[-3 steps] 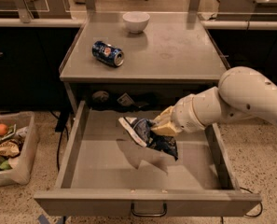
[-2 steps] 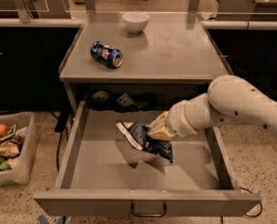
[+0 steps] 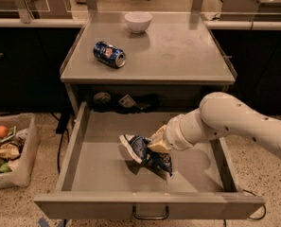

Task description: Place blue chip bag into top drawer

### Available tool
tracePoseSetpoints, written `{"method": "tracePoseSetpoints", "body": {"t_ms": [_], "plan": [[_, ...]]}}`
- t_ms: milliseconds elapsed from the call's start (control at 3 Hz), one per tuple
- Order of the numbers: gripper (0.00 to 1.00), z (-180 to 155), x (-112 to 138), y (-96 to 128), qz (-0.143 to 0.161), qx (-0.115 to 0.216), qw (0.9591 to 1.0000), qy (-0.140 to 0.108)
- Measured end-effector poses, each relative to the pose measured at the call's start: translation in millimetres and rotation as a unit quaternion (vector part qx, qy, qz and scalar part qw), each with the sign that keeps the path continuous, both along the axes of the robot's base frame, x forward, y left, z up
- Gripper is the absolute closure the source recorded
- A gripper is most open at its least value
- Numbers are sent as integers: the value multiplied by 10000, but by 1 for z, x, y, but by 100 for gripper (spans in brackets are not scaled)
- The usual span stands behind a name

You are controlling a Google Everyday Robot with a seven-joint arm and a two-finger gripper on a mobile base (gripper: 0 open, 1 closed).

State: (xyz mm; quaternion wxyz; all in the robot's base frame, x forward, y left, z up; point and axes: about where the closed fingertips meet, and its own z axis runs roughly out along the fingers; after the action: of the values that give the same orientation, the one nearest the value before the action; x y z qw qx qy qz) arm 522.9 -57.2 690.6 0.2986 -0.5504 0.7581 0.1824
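The blue chip bag (image 3: 142,152) is a crumpled dark blue foil bag with white print. It is inside the open top drawer (image 3: 97,174), near the middle of its flat grey bottom. My gripper (image 3: 155,144) reaches in from the right on a white arm and is at the bag's right upper side, touching it. The bag looks to be resting on or just above the drawer floor. The drawer's metal loop handle (image 3: 150,216) shows on its front.
A blue soda can (image 3: 109,54) lies on its side on the tabletop (image 3: 178,51), and a white bowl (image 3: 138,21) stands at the back. Dark items (image 3: 126,101) sit at the drawer's rear. A clear bin (image 3: 7,150) with food scraps stands on the floor at left.
My gripper has moved down and left into the drawer with the bag. The bag has gone lower, toward the drawer floor.
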Motion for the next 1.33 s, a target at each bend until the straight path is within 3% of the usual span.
{"method": "tracePoseSetpoints", "body": {"t_ms": [667,1333], "plan": [[100,-42,-7,13,-9,-244,9994,260],[57,-42,-7,13,-7,-244,9994,261]]}}
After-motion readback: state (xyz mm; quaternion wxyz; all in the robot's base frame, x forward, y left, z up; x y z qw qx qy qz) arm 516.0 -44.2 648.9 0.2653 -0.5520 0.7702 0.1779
